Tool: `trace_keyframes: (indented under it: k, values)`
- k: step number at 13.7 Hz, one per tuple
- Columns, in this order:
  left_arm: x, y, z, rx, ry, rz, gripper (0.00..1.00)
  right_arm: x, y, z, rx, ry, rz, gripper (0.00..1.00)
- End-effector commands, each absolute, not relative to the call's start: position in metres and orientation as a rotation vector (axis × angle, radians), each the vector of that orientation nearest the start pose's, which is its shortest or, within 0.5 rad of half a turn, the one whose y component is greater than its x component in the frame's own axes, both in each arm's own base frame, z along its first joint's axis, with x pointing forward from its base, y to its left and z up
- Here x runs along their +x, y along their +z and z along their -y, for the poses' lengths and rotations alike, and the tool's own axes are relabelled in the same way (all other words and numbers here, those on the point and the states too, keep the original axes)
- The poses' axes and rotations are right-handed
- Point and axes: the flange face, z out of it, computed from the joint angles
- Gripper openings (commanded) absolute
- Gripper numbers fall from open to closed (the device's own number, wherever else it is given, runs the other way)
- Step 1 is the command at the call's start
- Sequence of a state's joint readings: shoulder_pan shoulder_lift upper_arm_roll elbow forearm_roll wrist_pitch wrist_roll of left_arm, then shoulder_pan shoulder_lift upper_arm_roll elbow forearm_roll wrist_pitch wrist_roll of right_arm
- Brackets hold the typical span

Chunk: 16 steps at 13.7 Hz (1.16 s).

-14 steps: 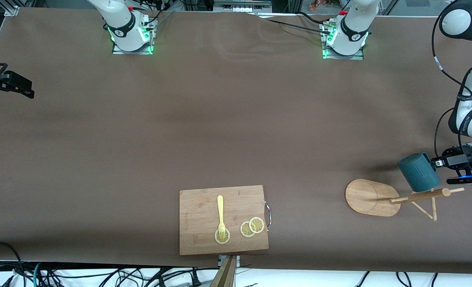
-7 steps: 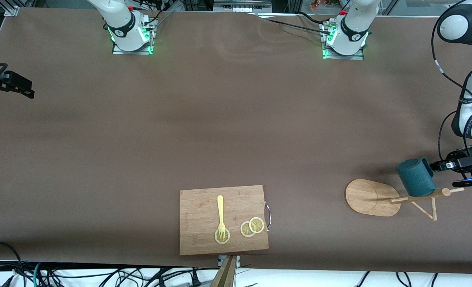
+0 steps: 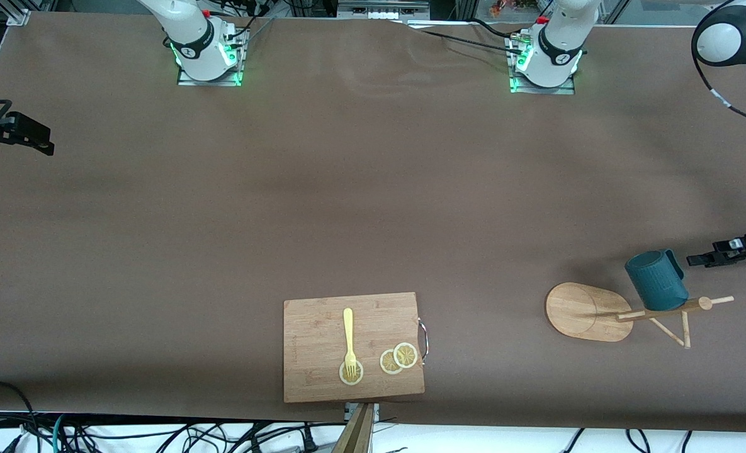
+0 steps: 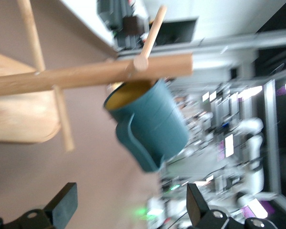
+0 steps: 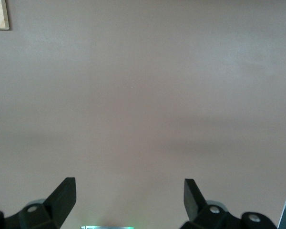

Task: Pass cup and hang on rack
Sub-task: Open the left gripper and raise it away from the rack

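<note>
Ribbed teal cup point(image 3: 655, 279) hangs on wooden rack point(image 3: 590, 311); both grippers' jaws apart, empty.

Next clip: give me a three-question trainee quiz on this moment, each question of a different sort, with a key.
1. True or false: the left gripper is clamped on the cup.
2. The fork lies on: A) the rack's base, B) the cutting board, C) the bare table.
3. Fill in: the cup hangs on the ____.

Key
1. False: its fingers stand open, apart from the cup's handle.
2. B, with its tines on one of three lemon slices.
3. Rack. The right gripper waits open over bare table.
</note>
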<state>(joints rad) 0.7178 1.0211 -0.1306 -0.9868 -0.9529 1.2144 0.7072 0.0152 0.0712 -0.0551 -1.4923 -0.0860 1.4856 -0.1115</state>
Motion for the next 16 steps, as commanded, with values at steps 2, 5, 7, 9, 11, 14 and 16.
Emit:
trace_keyframes:
  k: [2,5,7,9,11,14,16]
  values:
    - [0.651,0.363,-0.289,2.227,0.007,0.308,1.0,0.567,0.618,0.034,-3.227,0.123,0.114,1.0]
    - [0.67,0.461,-0.205,2.597,-0.109,0.529,1.0,0.567,0.618,0.034,-3.227,0.123,0.114,1.0]
    - [0.678,0.503,-0.132,2.824,-0.223,0.55,1.0,0.567,0.618,0.035,-3.227,0.124,0.111,1.0]
    - [0.681,0.532,-0.053,3.05,-0.297,0.599,1.0,0.567,0.618,0.035,-3.227,0.124,0.111,1.0]
    - [0.679,0.55,0.01,3.207,-0.304,0.607,1.0,0.567,0.618,0.034,-3.227,0.123,0.114,1.0]
    - [0.672,0.558,0.049,3.245,-0.278,0.502,1.0,0.567,0.618,0.035,-3.227,0.124,0.111,1.0]
    - [0.659,0.554,0.066,3.222,-0.302,0.412,1.0,0.567,0.618,0.035,-3.227,0.124,0.111,1.0]
